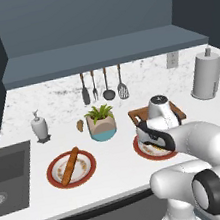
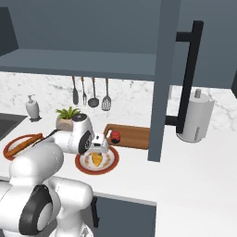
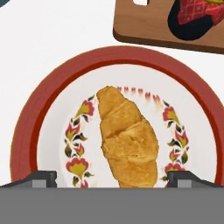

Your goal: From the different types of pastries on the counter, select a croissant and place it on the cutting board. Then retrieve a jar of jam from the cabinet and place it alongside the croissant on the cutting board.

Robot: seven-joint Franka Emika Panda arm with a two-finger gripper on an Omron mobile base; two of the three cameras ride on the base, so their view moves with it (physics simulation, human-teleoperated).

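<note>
Currently the gripper (image 3: 112,179) hangs wide open directly over the croissant (image 3: 127,139), which lies on a red-rimmed plate (image 3: 39,118) on the tabletop (image 3: 48,39). Just beyond that plate, the jar of jam (image 3: 195,17) sits on the cutting board (image 3: 144,26).

White marble backsplash (image 1: 142,78) w/ hanging utensils (image 1: 103,85); sink (image 1: 7,180) at left.
</note>
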